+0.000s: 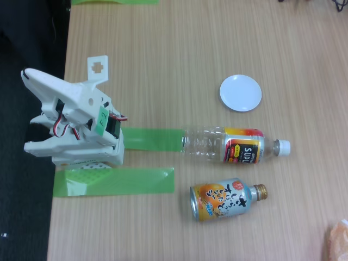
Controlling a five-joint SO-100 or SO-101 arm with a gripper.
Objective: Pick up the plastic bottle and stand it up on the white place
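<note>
Item 1, arm: white printed arm folded at the table's left edge in the fixed view, base seated on green tape strips [114, 181]; a small green tag on its side. Gripper [38, 89] lies at the upper left, over the dark table border; from this angle it cannot be told whether the jaws stand apart or closed, and nothing is seen between them.

Item 2, plastic bottle [234, 144]: clear, lying on its side on the wooden table [179, 54], base toward the arm and touching the end of a tape strip, white cap pointing right. Appears empty, so judged light, thin-walled, apt to dent and to roll; smooth and likely slippery. Best hold judged across the labelled middle, where the body looks firmest.

Item 3, can-bottle [225, 200]: orange and silver, gold cap, lying just below the plastic bottle, apart from it. Not wanted.

Item 4, white place [240, 92]: small round saucer, bare, above the bottle's label end, near but not touching
</note>
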